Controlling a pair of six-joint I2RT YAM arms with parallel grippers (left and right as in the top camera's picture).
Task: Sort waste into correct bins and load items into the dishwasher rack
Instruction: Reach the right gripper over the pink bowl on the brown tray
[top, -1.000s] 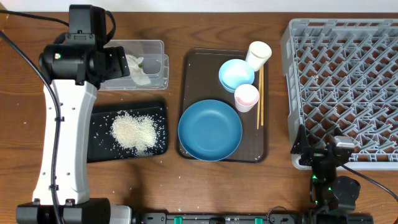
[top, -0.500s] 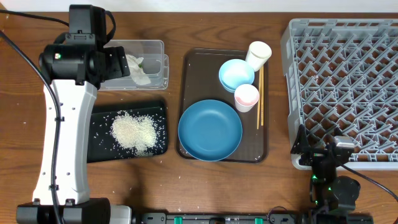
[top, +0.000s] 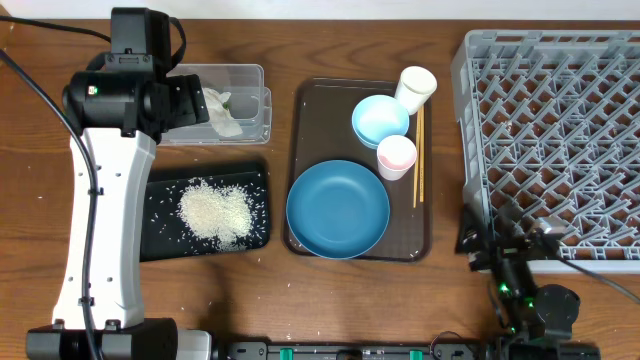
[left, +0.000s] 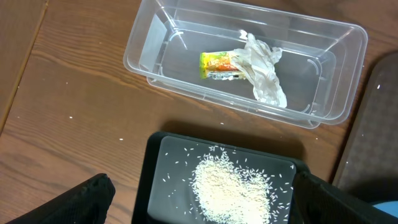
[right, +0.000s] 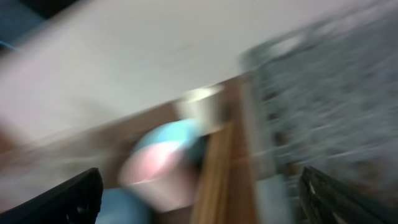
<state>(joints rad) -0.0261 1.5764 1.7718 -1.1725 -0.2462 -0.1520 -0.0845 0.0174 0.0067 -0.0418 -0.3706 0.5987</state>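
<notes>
We see the left gripper (left: 202, 182) hanging open, its jaws spread wide with nothing between them, above the black tray (left: 153, 186) and the clear tub (left: 138, 55). The 2 bins sit side by side on the wooden surface (top: 250, 300), just apart. In the tub lie the yellow-green wrapper (left: 220, 65) and the crumpled white napkin (left: 265, 73), touching each other. The rice (left: 231, 188) is heaped in the middle of the black tray, with stray grains scattered around the heap.

From overhead, the brown serving tray (top: 300, 150) stands between the bins and the grey dishwasher rack (top: 560, 120). On it we see the dark-blue bowl (top: 338, 210) nearest the arms, the light-blue bowl (top: 380, 118) behind it, and the pink cup (top: 396, 156) touching both bowls. The white cup (top: 416, 87) sits at the tray's far right corner. The chopsticks (top: 418, 160) lie together along the tray's right side, just beside the pink cup.

The right gripper (top: 490, 228) is at the rack's near left corner. Its wrist view is blurred, yet both fingers stand wide apart at the frame's edges, so we read it as open and holding nothing.
</notes>
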